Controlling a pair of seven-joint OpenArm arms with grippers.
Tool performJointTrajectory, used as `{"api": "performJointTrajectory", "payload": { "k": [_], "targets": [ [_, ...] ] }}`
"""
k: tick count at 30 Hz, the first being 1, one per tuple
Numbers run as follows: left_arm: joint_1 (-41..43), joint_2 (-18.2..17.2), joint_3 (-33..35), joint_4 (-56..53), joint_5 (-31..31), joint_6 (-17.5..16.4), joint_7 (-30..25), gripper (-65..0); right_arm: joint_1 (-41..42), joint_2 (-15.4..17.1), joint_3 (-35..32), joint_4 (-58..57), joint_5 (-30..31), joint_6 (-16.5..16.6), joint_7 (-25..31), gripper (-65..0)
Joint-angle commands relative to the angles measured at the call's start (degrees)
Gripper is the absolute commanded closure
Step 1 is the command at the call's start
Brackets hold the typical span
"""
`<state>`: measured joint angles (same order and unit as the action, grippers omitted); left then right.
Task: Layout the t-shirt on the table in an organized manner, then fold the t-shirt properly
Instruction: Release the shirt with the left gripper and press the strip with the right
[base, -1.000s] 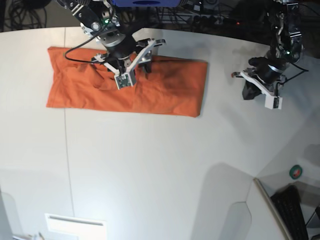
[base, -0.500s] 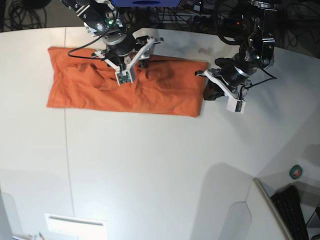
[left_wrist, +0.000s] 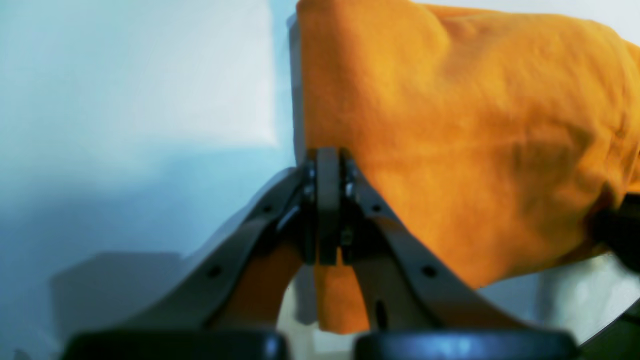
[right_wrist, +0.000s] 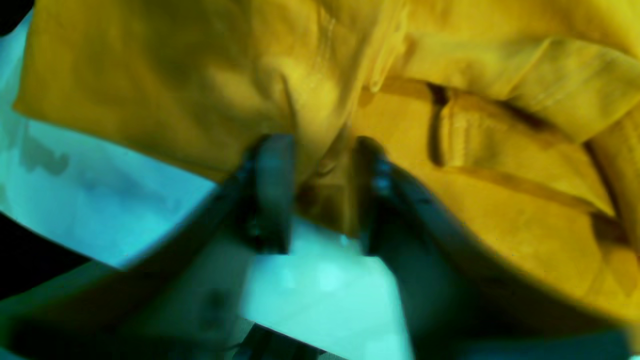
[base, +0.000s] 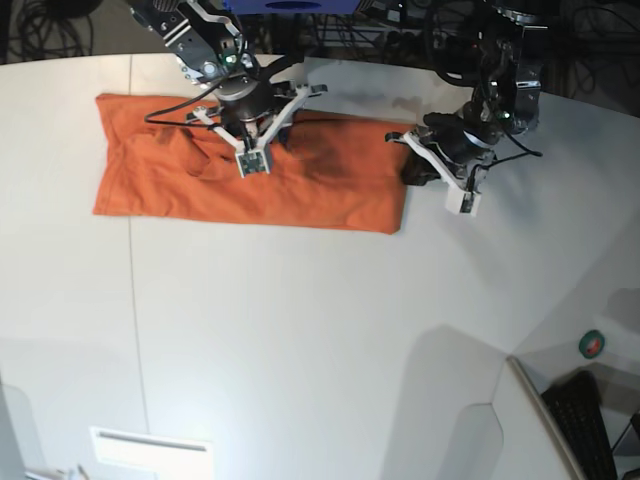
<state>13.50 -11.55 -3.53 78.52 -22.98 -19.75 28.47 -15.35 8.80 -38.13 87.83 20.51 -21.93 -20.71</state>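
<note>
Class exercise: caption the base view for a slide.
Both grippers, right and left, reach the folded orange t-shirt on the table.

Overhead light, soft shadows and blurred wrist cameras over a white table (base: 300, 330).

The base view is bright and evenly lit from above, with a pale glare patch toward 6 o'clock and broad grey shadows at 5 o'clock; its edges bow with wide-angle distortion and the far background at 12 o'clock falls into darkness. The left wrist view carries a cold blue cast, the left gripper (left_wrist: 327, 165) soft and out of focus at 6 o'clock, a grey shadow at 8 o'clock. The right wrist view is motion-blurred and tinted teal, turning the t-shirt (right_wrist: 450, 150) yellow, with the right gripper (right_wrist: 320, 195) smeared dark at centre.
</note>
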Motion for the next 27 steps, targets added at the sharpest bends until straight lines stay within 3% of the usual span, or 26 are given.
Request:
{"api": "performJointTrajectory", "payload": {
  "k": [1, 5, 15, 23, 27],
  "targets": [
    [-0.4, -0.3, -0.2, 0.7, 1.2, -0.3, -1.1, 0.0, 0.3, 0.0, 0.0, 0.8, -0.3, 0.2, 1.1, 0.0],
    [-0.3, 1.3, -0.6, 0.6, 6.2, -0.5, -1.1, 0.0, 0.0, 1.0, 0.1, 1.1, -0.2, 0.2, 1.1, 0.0],
    [-1.8, 1.3, -0.2, -6.3, 6.9, -0.5, -5.1, 0.0, -0.9, 3.3, -0.2, 1.1, -0.3, 0.2, 0.8, 0.0],
    [-1.4, 1.0, -1.0, -4.4, 6.8, -0.7, -4.9, 0.0, -0.5, 3.6, -0.2, 5.0, -0.5, 0.1, -5.8, 0.0],
    [0.8, 0.6, -1.0, -1.3, 6.8, -0.8, -5.0, 0.0, -0.5, 6.5, -0.6, 7.8, -0.6, -1.7, -7.2, 0.0]
  ]
}}
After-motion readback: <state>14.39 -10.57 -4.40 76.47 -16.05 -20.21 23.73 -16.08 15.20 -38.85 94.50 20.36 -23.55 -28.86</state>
